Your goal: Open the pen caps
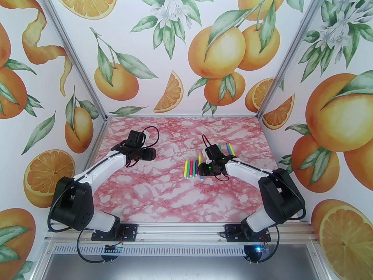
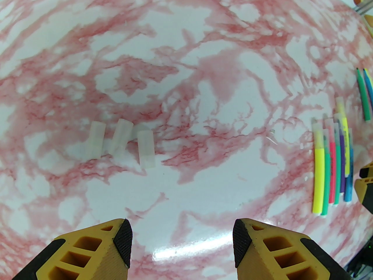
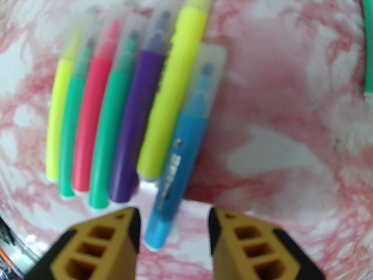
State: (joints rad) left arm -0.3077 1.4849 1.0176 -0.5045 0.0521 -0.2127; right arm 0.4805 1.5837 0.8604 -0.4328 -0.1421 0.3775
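The right gripper point(image 3: 174, 232) hung low over the pink-marbled table point(image 3: 276, 156) with its jaws apart and clamped on nothing. The near end of the blue pen point(image 3: 180, 162) lay in the gap, closer to one finger (the blur hid whether it touched), and its pale cap point(image 3: 208, 71) was on, like those of the six other pens point(image 3: 90, 121) packed side by side next to it. The left gripper point(image 2: 182, 238) hovered well apart from that row, jaws wide and empty, above three loose caps point(image 2: 121, 140) lying close together on the table, while a few uncapped pens point(image 1: 227, 148) lay beyond the row.
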